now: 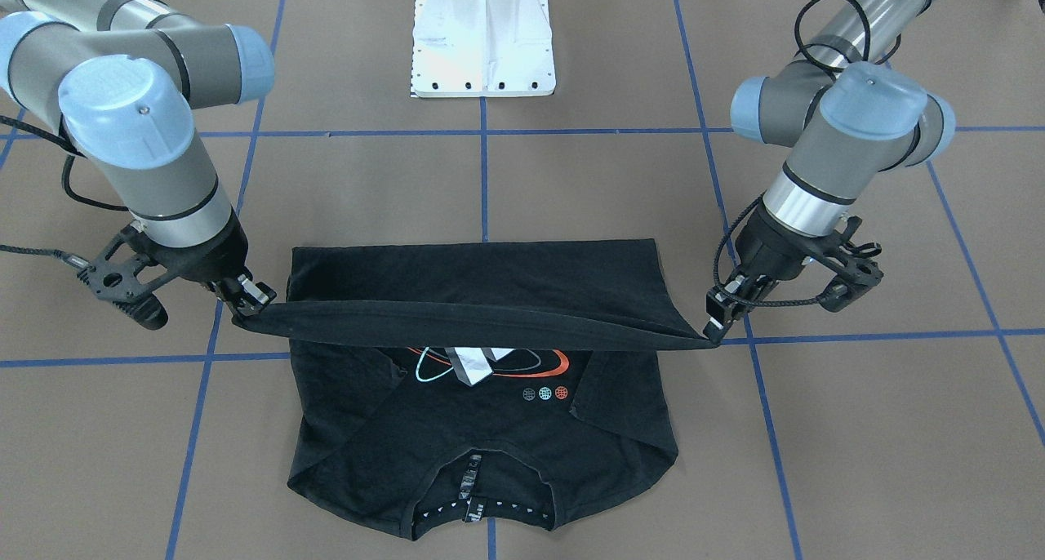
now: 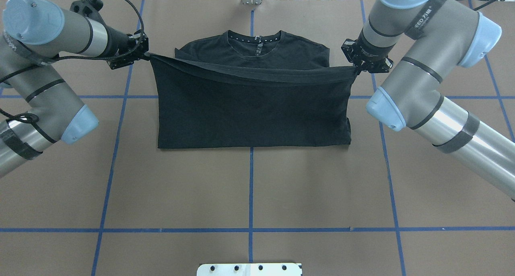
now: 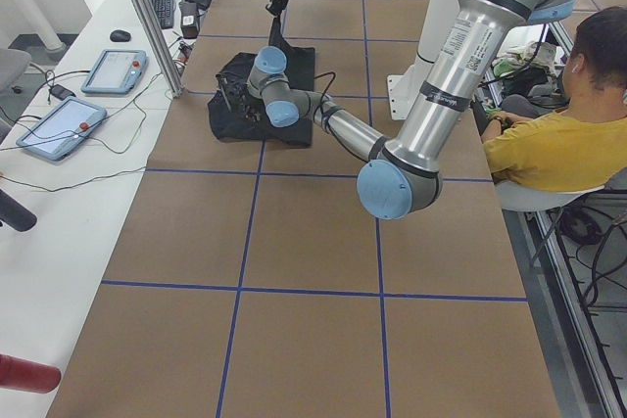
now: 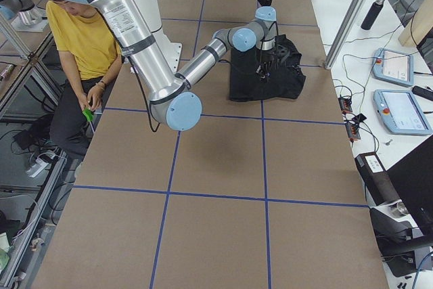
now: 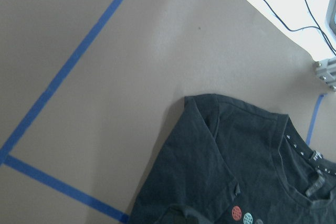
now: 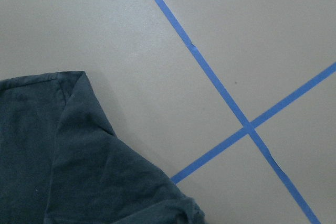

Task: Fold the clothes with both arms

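- The collar (image 1: 482,495) of the black T-shirt (image 1: 482,437) lies nearest the front-facing camera. The shirt is flat on the brown table (image 1: 857,429), chest up, with its neck end pointing away from the robot.
- On that view's left, the right gripper (image 1: 245,299) is pinched closed on one corner of the hem (image 1: 490,319).
- The hem is stretched taut between the two grippers. Its long axis runs straight across the table, raised just above the print (image 1: 490,364) and half hiding it.
- On the right, the left gripper (image 1: 717,319) is clamped on the other hem corner at about the same height.
- The relation that matters: the collar and shoulders lie beyond the held hem, on the side away from the robot. Neither arm is nearer, so I judge the fold calls for both to carry the hem forward together and level.
- Writing: the strip at the collar bears pale marks too small to read. Three small round badges (image 1: 544,393), grey, teal and red, sit under the print. A band on the right arm (image 2: 426,18) in the overhead view carries lettering I cannot make out.
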Action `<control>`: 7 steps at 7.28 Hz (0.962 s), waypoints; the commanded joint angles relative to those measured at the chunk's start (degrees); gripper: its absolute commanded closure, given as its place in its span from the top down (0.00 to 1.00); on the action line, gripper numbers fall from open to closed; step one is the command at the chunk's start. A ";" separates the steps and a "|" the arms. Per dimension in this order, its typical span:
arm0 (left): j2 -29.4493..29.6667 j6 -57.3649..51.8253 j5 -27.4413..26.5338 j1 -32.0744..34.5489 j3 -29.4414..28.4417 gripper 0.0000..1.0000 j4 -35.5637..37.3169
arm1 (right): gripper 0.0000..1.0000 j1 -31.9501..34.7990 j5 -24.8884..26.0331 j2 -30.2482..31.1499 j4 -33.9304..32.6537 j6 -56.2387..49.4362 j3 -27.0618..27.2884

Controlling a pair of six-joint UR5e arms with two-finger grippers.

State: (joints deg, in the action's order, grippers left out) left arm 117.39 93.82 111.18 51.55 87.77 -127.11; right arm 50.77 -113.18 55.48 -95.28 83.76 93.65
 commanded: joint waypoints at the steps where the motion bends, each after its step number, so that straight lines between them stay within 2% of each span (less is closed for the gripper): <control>1: 5.98 -0.22 -0.35 0.66 -9.59 0.00 -3.14 | 0.00 0.65 0.15 -1.86 11.47 -0.09 -10.72; 2: 7.93 -0.30 -0.43 0.75 -14.16 0.00 -5.84 | 0.00 0.56 0.15 -2.30 13.87 -0.09 -13.73; 4: 8.38 -0.30 -2.18 0.75 -18.58 0.00 -9.98 | 0.00 -0.05 0.15 -6.76 14.42 -0.26 -21.19; 6: 10.57 -0.30 -2.98 0.66 -22.97 0.00 -11.56 | 0.00 -0.49 0.68 -7.40 19.84 -0.18 -25.51; 7: 10.67 -0.30 -2.98 0.66 -23.69 0.00 -12.62 | 0.00 -0.49 0.68 -7.49 20.13 -0.18 -25.71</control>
State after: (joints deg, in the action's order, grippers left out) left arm 127.45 93.52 108.36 52.22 65.79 -138.33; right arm 50.34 -112.60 48.27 -76.84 83.56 69.24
